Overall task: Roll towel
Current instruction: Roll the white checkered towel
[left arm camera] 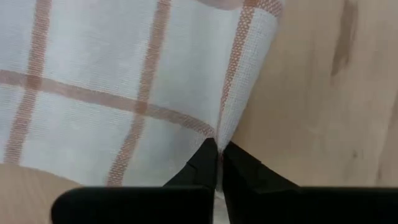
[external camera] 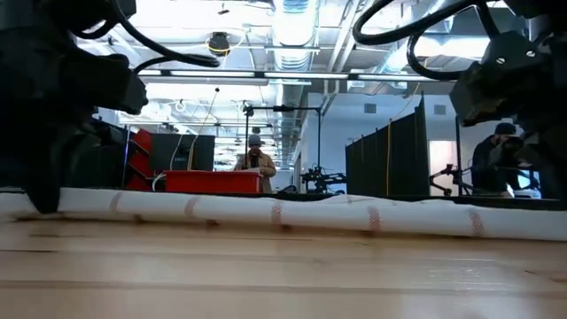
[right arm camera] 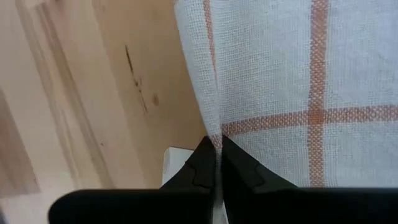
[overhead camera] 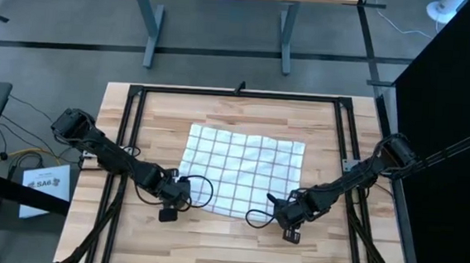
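The towel [overhead camera: 241, 169], white with a grid of thin lines, lies spread on the wooden table. In the low view its near edge [external camera: 283, 213] shows as a low raised band across the table. My left gripper [overhead camera: 184, 193] is shut at the towel's near left corner. My right gripper [overhead camera: 281, 206] is shut at its near right corner. A small white tag [right arm camera: 176, 163] shows beside the right fingers. My left gripper pinches the towel's near edge at the near left corner [left arm camera: 225, 127] between its two fingertips. The fingers come low along the table from the left. The cloth rises into a small ridge at the tips; the remainder stays flat on the table. My right gripper pinches the towel's near edge at the near right corner [right arm camera: 214, 127] between its two fingertips. The fingers come low along the table from the right. The cloth is gathered into a narrow ridge at the tips; the remainder stays flat on the wood.
Black frame rails [overhead camera: 126, 140] run along the table's left, right and far sides. Bare wood [overhead camera: 227, 247] lies between the towel and the near edge. A printed sheet [overhead camera: 44, 186] sits off the table at the left. A person [external camera: 255, 161] stands far behind.
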### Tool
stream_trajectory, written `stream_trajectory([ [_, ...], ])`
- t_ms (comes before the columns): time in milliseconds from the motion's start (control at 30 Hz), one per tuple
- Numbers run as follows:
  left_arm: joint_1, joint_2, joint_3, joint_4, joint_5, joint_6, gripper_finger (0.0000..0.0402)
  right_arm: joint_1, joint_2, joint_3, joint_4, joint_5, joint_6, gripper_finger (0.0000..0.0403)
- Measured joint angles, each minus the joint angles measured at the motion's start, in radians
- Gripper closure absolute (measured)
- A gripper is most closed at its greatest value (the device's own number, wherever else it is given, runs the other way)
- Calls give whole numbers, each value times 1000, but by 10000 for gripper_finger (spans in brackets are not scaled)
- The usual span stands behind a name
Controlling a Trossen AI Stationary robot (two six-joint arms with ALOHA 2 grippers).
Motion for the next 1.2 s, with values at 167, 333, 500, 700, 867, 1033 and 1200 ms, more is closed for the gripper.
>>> stream_trajectory([
  [167, 11, -17, 1, 3, 21, 15, 401, 0, -68, 0, -14, -14, 26, 403],
  [333, 41, -57, 2, 1, 38, 18, 401, -1, -127, 0, -55, -25, 54, 403],
  [500, 111, -103, 2, -5, 37, 46, 401, -24, -136, 1, -104, -28, 45, 403],
  [700, 212, -121, 2, -13, 49, 112, 402, -87, -136, 1, -145, -28, 10, 403],
  [867, 272, -120, 2, -11, 64, 184, 402, -153, -137, 1, -237, -13, -50, 403],
  [1033, 343, -121, -11, 6, 71, 255, 402, -225, -137, -9, -239, -6, -113, 403],
  [1200, 438, -121, -95, 84, 119, 290, 402, -294, -138, -77, -193, 0, -120, 403],
])
